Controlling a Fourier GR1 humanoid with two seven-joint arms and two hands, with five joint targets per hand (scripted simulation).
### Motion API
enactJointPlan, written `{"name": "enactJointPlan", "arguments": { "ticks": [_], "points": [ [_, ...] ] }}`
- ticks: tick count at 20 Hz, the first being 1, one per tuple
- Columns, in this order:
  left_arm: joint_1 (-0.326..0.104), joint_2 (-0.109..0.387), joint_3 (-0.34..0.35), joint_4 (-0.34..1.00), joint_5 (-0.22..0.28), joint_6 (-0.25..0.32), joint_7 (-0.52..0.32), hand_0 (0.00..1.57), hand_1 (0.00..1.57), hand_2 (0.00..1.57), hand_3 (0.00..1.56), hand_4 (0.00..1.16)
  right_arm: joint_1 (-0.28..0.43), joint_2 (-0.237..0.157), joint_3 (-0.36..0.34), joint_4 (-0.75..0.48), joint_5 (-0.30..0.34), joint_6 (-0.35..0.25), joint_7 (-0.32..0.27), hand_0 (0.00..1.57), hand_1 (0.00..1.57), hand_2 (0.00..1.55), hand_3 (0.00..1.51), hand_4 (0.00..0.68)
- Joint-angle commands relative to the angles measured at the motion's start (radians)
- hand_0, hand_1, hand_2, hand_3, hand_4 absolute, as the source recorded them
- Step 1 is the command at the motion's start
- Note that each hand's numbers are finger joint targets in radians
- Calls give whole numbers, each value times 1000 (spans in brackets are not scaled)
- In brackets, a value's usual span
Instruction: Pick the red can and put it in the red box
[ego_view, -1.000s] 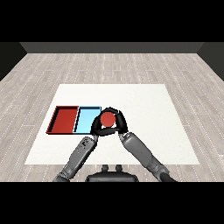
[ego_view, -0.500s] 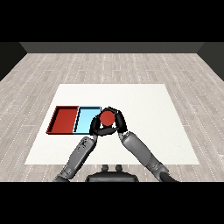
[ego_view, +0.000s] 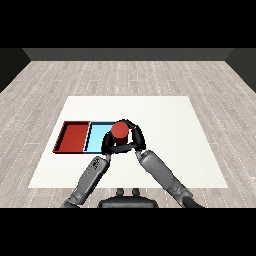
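The red can (ego_view: 119, 130) is held upright above the right end of the light blue tray (ego_view: 98, 136). My right hand (ego_view: 134, 137) curls round the can from the right. My left hand (ego_view: 108, 144) curls against its left side from below. The red tray (ego_view: 73, 137) lies to the left of the blue one, with nothing in it. Both hands are right of the red tray.
The two trays lie side by side on the left half of the white table (ego_view: 165, 130). Grey wooden floor surrounds the table on all sides.
Both hands and the can have shifted slightly to the left, further over the light blue tray.
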Motion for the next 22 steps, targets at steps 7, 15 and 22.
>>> {"name": "enactJointPlan", "arguments": {
  "ticks": [7,15,22],
  "points": [
    [-42,-4,-10,-9,-7,63,-26,1571,1571,1571,1492,1128,-20,0,-72,18,37,98,26,0,0,0,0,0],
    [-14,-4,50,18,-97,12,-10,1571,1571,1571,1501,1131,129,-12,-126,-172,52,104,41,0,0,0,0,0],
    [-32,35,131,-47,-131,15,79,1571,1571,1568,1479,1121,318,-79,-200,-333,-52,187,-78,0,0,0,0,0]
  ]
}}
